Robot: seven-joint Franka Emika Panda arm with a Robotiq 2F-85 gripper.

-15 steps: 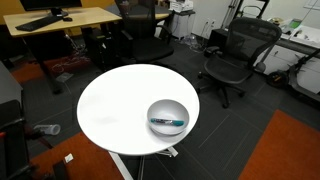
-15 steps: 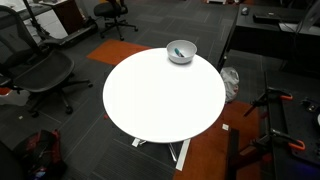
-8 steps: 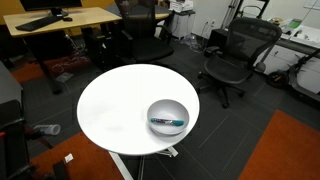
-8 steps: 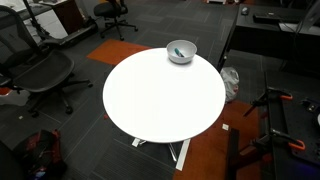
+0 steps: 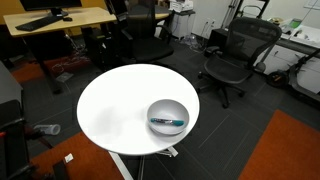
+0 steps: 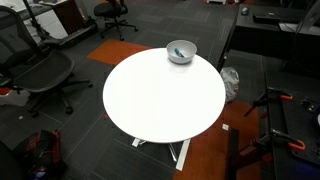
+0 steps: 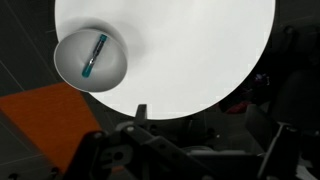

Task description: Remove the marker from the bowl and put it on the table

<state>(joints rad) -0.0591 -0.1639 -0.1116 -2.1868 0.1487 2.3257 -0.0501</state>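
The marker (image 5: 168, 122) lies inside the bowl (image 5: 167, 104), which stands near the edge of the round white table (image 5: 115, 105). Both exterior views show this; in one the bowl (image 6: 186, 57) with the marker (image 6: 178, 52) sits at the table's (image 6: 160, 95) far edge. In the wrist view the marker (image 7: 95, 56) lies tilted in the bowl (image 7: 112, 68) at the upper left of the table (image 7: 190, 50). My gripper (image 7: 210, 122) is high above the table's edge, far from the bowl, dark and dim, its fingers apart and empty. It is out of view in one exterior view and at the top edge of the other.
Black office chairs (image 5: 240, 55) and a light-wood desk (image 5: 55, 20) stand beyond the table. Another chair (image 6: 40, 70) and dark equipment (image 6: 275, 30) flank it. Orange carpet (image 7: 40, 120) lies beside the pedestal.
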